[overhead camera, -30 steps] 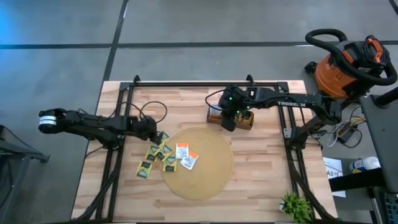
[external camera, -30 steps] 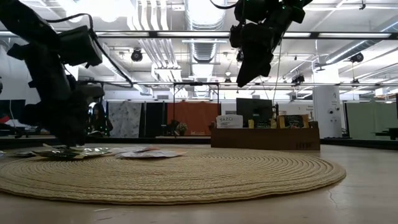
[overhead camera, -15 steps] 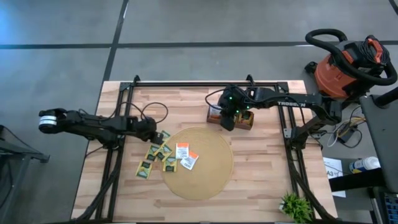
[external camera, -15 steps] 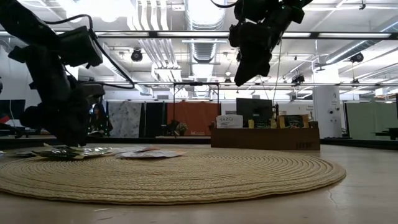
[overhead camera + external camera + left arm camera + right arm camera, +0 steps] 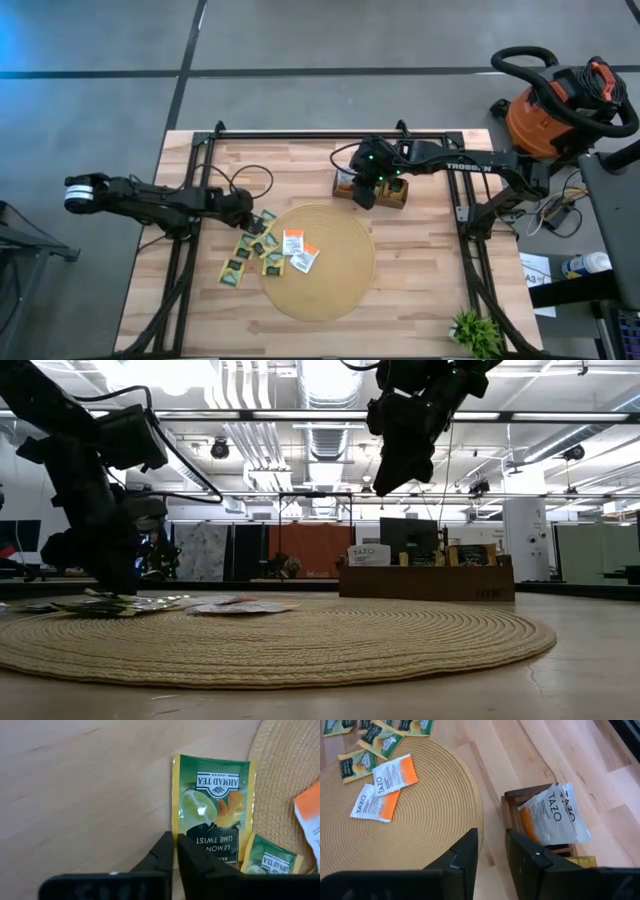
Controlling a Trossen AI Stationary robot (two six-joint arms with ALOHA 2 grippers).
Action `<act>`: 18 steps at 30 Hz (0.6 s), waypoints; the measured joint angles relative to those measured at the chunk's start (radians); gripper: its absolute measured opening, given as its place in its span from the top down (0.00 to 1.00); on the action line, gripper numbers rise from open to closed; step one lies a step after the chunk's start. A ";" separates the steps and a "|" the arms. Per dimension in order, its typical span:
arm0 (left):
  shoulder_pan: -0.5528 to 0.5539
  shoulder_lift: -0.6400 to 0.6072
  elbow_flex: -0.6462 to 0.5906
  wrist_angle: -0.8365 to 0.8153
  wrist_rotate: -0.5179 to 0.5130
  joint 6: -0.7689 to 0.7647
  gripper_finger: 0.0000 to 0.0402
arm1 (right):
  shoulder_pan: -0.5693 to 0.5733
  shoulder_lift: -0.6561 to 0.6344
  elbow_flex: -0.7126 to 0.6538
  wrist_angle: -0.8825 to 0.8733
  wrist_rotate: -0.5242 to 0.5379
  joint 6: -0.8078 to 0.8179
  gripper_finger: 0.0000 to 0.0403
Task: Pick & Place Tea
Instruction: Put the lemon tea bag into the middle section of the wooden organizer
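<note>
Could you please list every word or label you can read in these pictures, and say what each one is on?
"AHMAD TEA" and "LEMON & LIME TWIST": green and yellow sachet at the left gripper.
"AHMAD TEA": the sachet beside it.
"TAZO": two orange and white sachets on the mat.
"TAZO": sachet standing in the box.
"TROSSEN": right arm, partly legible.
Smaller print: too small.

Green sachet (image 5: pixel 212 810): "AHMAD TEA"; boxed sachet (image 5: pixel 555 817): "TAZO".
</note>
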 joint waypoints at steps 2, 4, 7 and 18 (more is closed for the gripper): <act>0.000 -0.006 0.000 0.022 0.000 0.007 0.98 | 0.000 0.000 0.000 0.000 0.000 0.005 0.77; 0.000 -0.013 0.000 0.038 0.000 0.010 0.99 | 0.000 0.000 0.000 0.000 0.000 0.019 0.77; 0.000 -0.019 -0.003 0.081 0.006 0.015 1.00 | 0.000 0.000 0.000 0.000 0.000 0.026 0.78; 0.000 -0.051 -0.002 0.300 -0.006 0.005 1.00 | 0.002 0.000 0.000 0.009 -0.006 0.052 0.79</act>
